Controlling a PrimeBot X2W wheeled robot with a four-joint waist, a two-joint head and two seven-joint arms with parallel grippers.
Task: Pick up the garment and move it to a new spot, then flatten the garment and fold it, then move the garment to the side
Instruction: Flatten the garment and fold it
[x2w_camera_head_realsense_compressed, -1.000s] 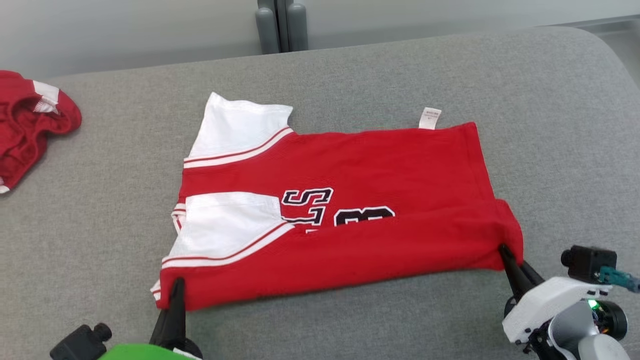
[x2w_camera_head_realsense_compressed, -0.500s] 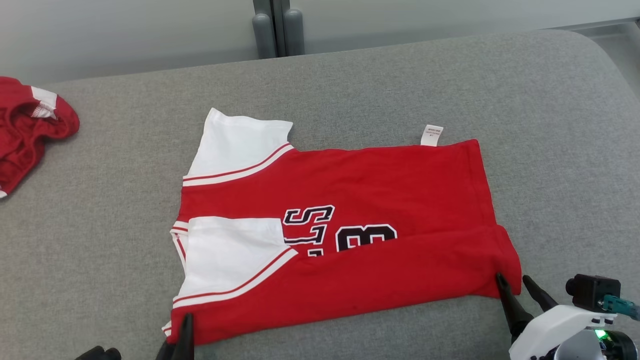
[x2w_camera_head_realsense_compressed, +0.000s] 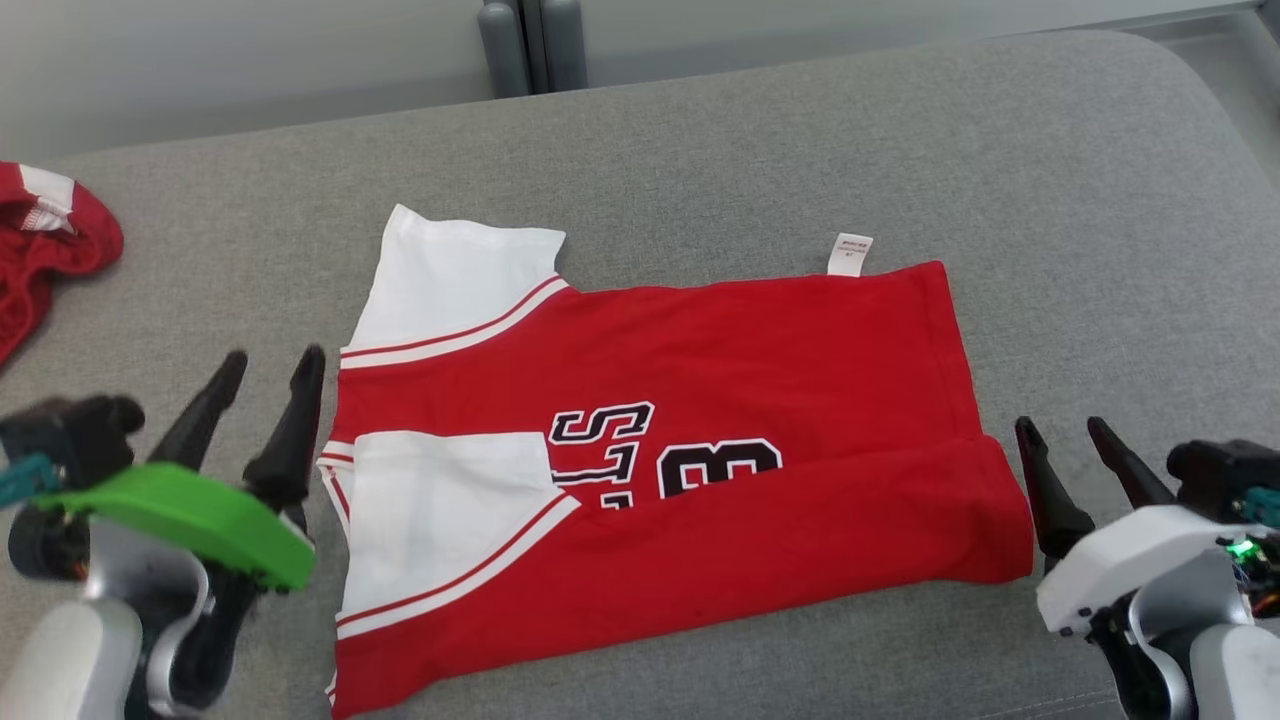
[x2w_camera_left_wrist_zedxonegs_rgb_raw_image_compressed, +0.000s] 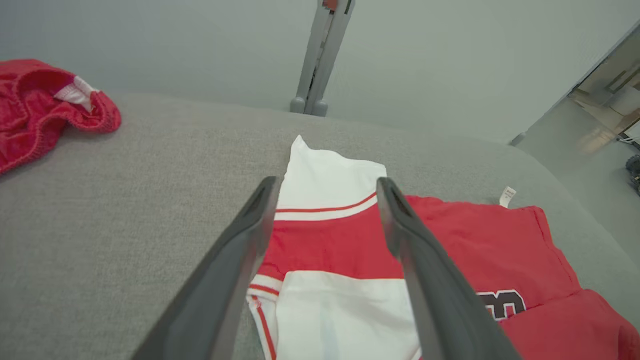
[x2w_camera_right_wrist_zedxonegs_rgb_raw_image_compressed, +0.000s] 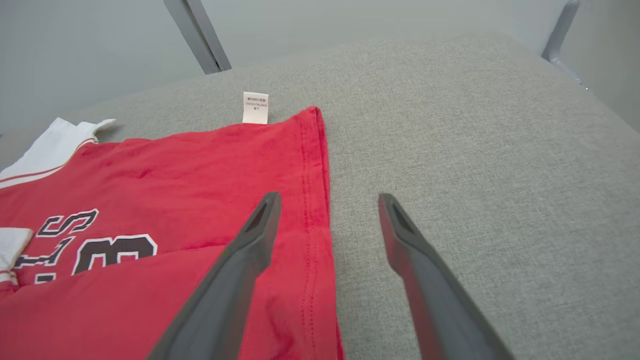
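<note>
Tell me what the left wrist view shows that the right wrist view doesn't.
Left wrist view: the crumpled red garment far off on the grey cushion, and the open left tool. Right wrist view: the black letters beside the number, and the open right tool. Shared: the red jersey, its white sleeve, its label, the number and the cushion.

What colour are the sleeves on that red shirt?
The sleeves are white with a red stripe, clearest in the head view.
</note>
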